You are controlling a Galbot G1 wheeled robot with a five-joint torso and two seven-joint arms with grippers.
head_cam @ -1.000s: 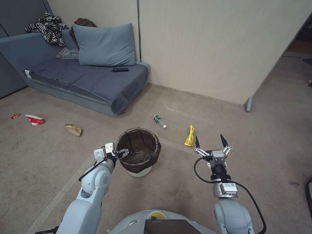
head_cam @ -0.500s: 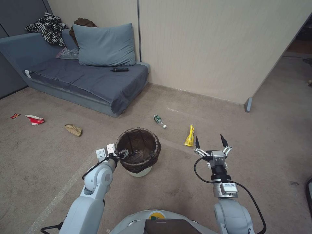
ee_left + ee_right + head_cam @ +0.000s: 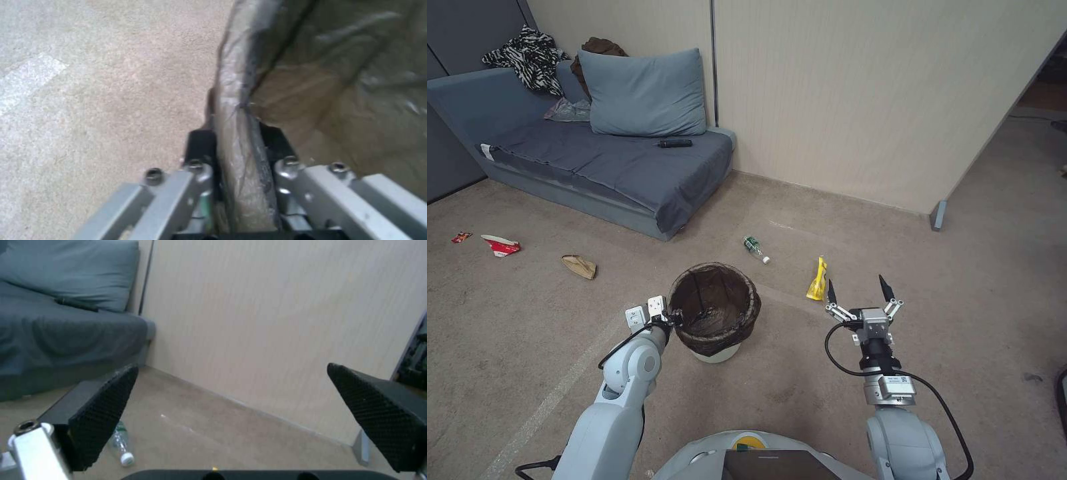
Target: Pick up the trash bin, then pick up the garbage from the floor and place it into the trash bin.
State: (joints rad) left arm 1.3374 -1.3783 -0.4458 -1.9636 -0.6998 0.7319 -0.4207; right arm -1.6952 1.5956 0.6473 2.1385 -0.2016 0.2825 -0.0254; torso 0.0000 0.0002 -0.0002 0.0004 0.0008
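Far to the left of the left gripper's fingers lie a tiny red wrapper [image 3: 461, 237], a crushed red-and-white paper cup [image 3: 500, 245] and a tan paper bag [image 3: 580, 267], all on the carpet and well apart from either arm. The left gripper [image 3: 672, 318] is clamped on the near-left rim of the trash bin [image 3: 714, 315]: in the left wrist view one finger [image 3: 201, 146] sits outside the rim and the other inside, the liner-wrapped edge [image 3: 238, 140] pinched between them. Beyond the bin, between the two grippers, a clear bottle [image 3: 755, 249] lies on the floor. A yellow snack wrapper [image 3: 816, 280] lies just beyond the left fingertip of the right gripper [image 3: 860, 288], whose fingers [image 3: 100, 413] are spread wide and hold nothing, pointing toward the wall.
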